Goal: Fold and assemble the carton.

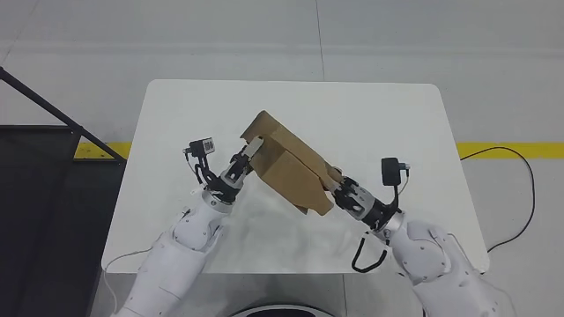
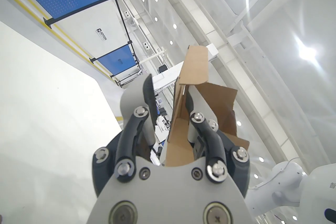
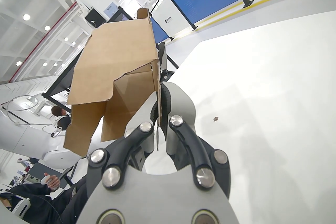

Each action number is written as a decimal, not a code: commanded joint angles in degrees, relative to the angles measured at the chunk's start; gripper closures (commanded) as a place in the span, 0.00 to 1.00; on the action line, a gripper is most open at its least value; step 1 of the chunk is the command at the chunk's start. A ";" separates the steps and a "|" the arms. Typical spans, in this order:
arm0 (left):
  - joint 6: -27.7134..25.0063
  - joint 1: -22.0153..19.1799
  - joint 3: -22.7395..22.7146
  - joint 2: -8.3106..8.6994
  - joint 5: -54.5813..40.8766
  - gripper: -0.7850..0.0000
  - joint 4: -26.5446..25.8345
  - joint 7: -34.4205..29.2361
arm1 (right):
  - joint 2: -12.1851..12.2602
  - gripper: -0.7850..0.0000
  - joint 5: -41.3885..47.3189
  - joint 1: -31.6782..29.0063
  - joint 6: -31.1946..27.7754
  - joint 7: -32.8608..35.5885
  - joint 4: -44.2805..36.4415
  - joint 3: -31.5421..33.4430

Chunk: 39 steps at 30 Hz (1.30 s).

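A brown carton (image 1: 286, 163), partly unfolded with loose flaps, is held tilted above the white table (image 1: 379, 114) between both arms. My left gripper (image 1: 249, 154) is at its upper left end. In the left wrist view the left gripper (image 2: 169, 93) is open and straddles a wall of the carton (image 2: 195, 64): one finger (image 2: 191, 101) is inside against the wall, the other finger (image 2: 149, 93) stands apart outside. My right gripper (image 1: 339, 192) is at the lower right end. In the right wrist view the right gripper (image 3: 160, 96) is shut on a thin edge of the carton (image 3: 115, 57).
The table's back half (image 1: 352, 101) is bare white surface. A small brown speck (image 3: 215, 119) lies on the table (image 3: 262, 78) near the right gripper. A black panel on a dark frame (image 1: 35, 194) stands beside the table's left edge.
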 commanded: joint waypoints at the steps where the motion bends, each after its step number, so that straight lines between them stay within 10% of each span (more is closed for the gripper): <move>1: -0.20 0.40 -0.95 0.31 -0.74 0.00 -0.15 -1.79 | 0.19 1.00 -0.18 -0.44 0.12 0.52 -0.45 1.35; 30: 1.62 5.44 -15.03 7.37 -18.79 0.00 -9.67 -45.60 | 4.26 1.00 23.08 1.72 -0.01 39.89 2.27 13.75; 39: 1.86 5.56 -15.48 7.58 -19.17 0.00 -9.86 -46.59 | 4.39 1.00 22.77 1.95 0.38 40.70 2.27 13.95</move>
